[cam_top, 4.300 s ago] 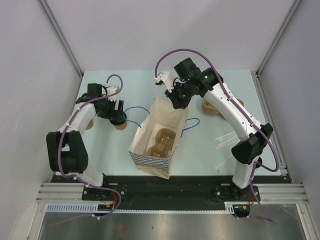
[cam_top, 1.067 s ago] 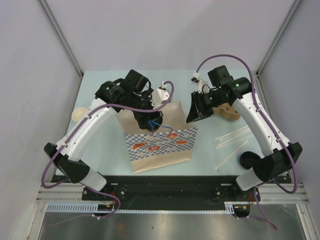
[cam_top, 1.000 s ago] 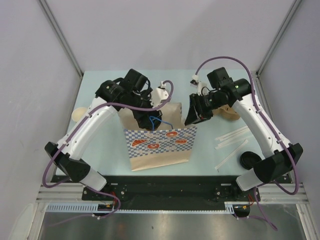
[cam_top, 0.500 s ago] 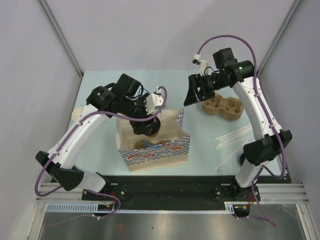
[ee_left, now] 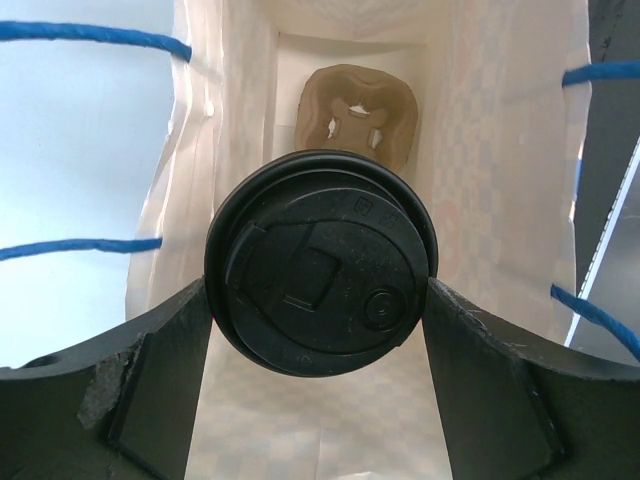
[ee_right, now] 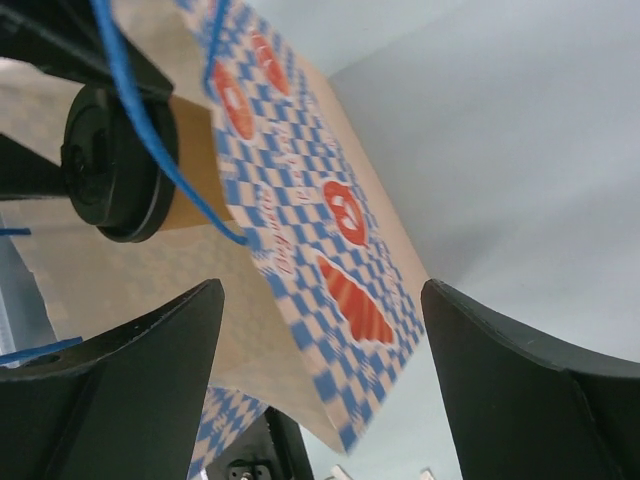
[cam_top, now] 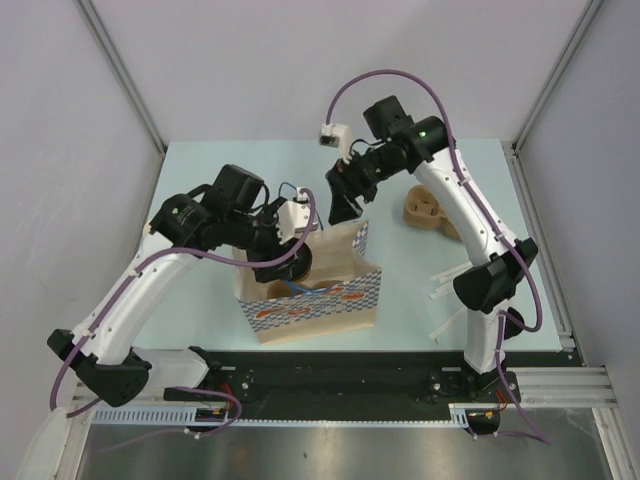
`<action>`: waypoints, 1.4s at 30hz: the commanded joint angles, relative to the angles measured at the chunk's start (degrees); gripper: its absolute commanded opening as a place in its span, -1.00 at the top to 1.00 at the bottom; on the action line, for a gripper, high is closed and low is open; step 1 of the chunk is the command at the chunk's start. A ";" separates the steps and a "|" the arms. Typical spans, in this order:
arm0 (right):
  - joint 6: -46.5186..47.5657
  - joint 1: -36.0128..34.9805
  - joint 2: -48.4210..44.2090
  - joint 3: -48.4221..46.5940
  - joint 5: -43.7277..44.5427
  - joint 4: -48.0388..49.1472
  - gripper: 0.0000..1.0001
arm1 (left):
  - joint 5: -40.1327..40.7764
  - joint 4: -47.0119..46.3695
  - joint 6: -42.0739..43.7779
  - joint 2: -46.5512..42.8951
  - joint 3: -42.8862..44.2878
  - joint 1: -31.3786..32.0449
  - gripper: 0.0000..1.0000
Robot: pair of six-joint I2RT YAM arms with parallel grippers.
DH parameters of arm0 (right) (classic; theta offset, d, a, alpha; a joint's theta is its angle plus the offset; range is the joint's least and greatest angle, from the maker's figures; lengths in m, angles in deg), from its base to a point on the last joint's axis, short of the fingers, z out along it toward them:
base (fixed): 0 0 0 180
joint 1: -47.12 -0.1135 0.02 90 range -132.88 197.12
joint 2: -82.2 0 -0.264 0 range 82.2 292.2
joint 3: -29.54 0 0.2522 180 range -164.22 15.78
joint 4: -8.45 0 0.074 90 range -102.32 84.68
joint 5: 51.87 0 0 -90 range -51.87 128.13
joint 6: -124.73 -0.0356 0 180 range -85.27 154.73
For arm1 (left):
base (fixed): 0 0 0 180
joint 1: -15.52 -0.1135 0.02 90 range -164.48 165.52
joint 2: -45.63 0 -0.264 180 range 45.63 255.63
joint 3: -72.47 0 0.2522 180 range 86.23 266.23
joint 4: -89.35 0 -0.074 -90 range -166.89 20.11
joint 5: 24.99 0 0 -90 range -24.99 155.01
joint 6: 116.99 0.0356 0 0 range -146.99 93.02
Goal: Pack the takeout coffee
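Kraft takeout coffee [ee_left: 320,250] half packed: clamps it in left gripper [ee_left: 318,300] at mouth of paper bag [cam_top: 340,295], holds right gripper [ee_right: 320,290] wide, empty beyond far rim, seemingly leaves lowering and release.

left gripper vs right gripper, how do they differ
The left gripper is shut on the coffee cup; the right gripper is open and empty. The left gripper hangs over the mouth of the paper bag; the right gripper is outside it, by its far rim. Both are near the bag.
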 commanded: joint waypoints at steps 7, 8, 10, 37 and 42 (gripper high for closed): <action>6.58 -5.95 -1.07 4.35 0.45 1.49 -0.63 | 0.26 -2.14 0.19 -4.26 -3.25 -0.04 0.47; 6.76 -6.73 -1.15 4.80 0.54 1.76 -0.60 | 0.35 -2.23 0.19 -4.35 -3.42 -0.04 0.48; 6.85 -7.53 -1.59 5.76 1.85 2.99 -0.53 | 0.61 -2.66 -0.25 -5.05 -4.30 0.05 0.48; 2.98 -15.44 -21.80 22.99 16.97 24.52 1.00 | 10.10 -12.77 -2.36 -16.12 -23.02 9.80 0.52; 2.90 -18.17 -23.65 26.95 19.26 26.19 1.00 | 13.44 -16.10 -2.19 -18.85 -27.59 10.60 0.52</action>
